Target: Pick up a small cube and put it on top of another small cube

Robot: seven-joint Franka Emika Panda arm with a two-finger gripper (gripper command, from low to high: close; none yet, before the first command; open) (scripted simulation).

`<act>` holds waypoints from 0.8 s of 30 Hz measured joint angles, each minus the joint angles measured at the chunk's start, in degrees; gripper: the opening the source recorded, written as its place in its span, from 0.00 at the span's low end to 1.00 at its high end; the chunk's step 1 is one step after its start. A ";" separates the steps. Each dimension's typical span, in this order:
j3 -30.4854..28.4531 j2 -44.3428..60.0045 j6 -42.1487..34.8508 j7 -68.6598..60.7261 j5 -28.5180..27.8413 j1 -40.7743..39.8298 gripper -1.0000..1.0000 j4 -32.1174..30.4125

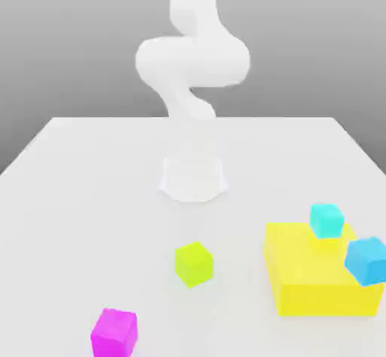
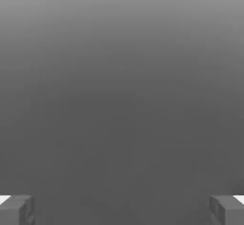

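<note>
Your pincer (image 2: 122, 210) is spread wide with nothing between its tips; in the hand view the two grey fingertips (image 2: 16, 210) stand far apart at the picture's two corners with plain grey beyond them. Judging from that, you have not begun the pick.

On the worktop (image 1: 90, 197), the small lime cube (image 1: 194, 263) sits alone in open space, roughly midway across and toward the near edge. That leaves room on every side for the fingers to come down around it. It is turned a little, so its faces do not run square to the worktop's edges; you will likely need to match the wrist to them.

The magenta cube (image 1: 114, 332) rests at the near edge, toward the exterior view's left, well apart from the lime one. Its top is bare, ready to take a load.

Toward the near corner on the exterior view's right lies the large yellow block (image 1: 313, 276). A cyan cube (image 1: 326, 220) stands on its far part, and a light-blue cube (image 1: 367, 260) is at its right side; whether that one rests on the block or just beside it, I cannot tell. Neither crowds your two cubes.

The exterior view gives you the white arm (image 1: 192, 61) rising over the worktop's middle and all the blocks. The hand view gives you the finger spread.
</note>
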 joint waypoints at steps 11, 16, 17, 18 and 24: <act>-2.71 18.25 15.79 -13.23 -3.78 2.46 0.50 -20.51; -6.01 28.68 24.63 -22.30 -3.45 4.66 0.50 -31.04; -6.41 32.20 27.32 -24.38 -2.92 5.03 0.50 -32.62; -6.58 36.11 30.25 -26.22 -2.20 5.31 0.50 -33.60; -5.00 46.99 38.95 -29.31 0.72 4.72 0.50 -33.26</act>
